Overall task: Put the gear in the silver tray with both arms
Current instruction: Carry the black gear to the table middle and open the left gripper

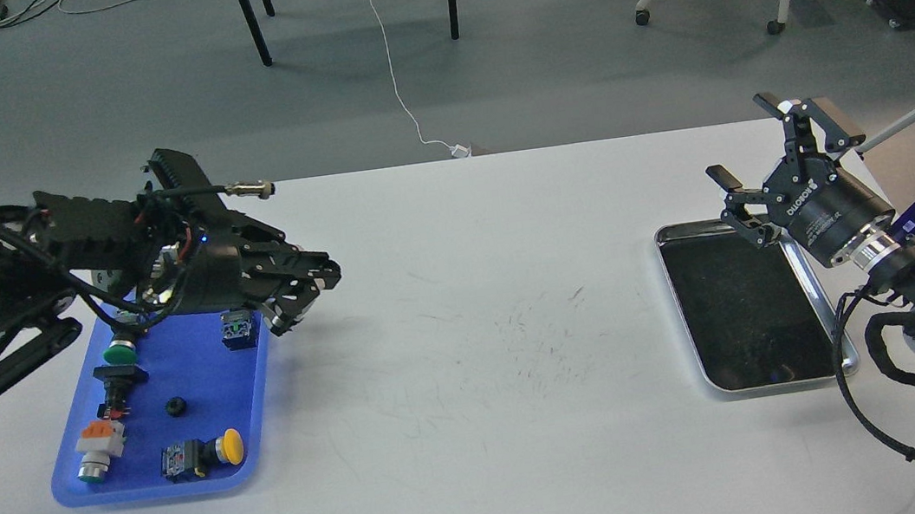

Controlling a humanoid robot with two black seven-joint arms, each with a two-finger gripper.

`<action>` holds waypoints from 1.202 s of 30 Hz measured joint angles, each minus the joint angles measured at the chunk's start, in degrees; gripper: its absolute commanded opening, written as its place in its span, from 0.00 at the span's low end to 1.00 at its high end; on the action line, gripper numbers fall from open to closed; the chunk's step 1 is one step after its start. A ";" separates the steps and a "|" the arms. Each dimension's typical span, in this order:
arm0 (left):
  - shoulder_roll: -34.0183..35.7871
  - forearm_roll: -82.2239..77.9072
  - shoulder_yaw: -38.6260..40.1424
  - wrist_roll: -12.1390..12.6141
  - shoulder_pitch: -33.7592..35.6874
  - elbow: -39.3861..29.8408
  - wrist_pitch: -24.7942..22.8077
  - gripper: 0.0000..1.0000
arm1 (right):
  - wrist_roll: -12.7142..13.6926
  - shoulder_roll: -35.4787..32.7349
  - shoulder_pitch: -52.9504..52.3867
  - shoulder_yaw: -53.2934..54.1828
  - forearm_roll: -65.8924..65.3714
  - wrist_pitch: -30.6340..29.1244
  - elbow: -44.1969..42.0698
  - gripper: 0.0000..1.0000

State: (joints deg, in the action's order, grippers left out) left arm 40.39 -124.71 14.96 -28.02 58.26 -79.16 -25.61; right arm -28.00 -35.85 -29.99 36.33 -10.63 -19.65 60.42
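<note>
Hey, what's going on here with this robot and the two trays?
The robot is moving parts from the blue tray to the silver tray. Its left gripper hangs over the blue tray's far right corner, near a small switch block; whether it holds anything can't be told. The small black gear lies untouched. The right gripper moves, open, by the silver tray's far edge.

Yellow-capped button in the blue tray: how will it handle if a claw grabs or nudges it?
The yellow-capped button lies on its side, so its round cap may let it roll or pivot if nudged. It looks rigid, not floppy, with a blocky dark body that should give flat faces to pinch. The smooth blue tray floor probably lets it slide rather than grip.
</note>
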 measured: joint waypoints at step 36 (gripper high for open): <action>-40.40 -0.29 -17.13 0.01 6.88 35.40 -2.39 0.12 | 0.00 -1.06 -23.20 -18.97 0.88 2.61 -0.29 0.99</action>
State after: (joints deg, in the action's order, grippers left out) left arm -0.01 -125.00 -2.17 -28.00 65.14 -43.76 -28.00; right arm -28.00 -36.92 -53.19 17.36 -9.75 -17.04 60.13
